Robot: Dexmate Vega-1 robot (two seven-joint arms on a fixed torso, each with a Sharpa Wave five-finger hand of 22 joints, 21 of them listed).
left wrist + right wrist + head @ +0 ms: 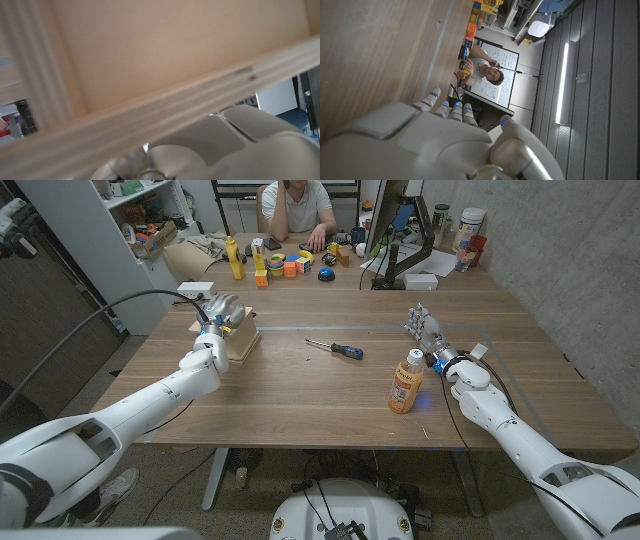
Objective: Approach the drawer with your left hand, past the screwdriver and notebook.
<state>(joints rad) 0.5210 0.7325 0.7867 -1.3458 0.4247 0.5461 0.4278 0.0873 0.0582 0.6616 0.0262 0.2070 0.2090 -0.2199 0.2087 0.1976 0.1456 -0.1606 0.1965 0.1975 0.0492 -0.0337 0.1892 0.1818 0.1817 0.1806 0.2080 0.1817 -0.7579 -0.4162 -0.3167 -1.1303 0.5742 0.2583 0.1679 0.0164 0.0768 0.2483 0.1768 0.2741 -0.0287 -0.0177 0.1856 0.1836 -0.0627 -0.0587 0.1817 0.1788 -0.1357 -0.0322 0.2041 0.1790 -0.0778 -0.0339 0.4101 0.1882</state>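
Wooden drawer point(240, 340) is right under my left hand point(221, 313), so I'm nearly there, but I cannot tell what its fingers hold.

White glossy arms point(150, 402), silver-grey hands point(424, 328), black cable point(70, 330).

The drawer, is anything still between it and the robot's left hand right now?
Nothing visible is. The left hand is already over the small wooden drawer, whose pale wood shows close up at the wrist camera. The screwdriver lies apart at mid-table.
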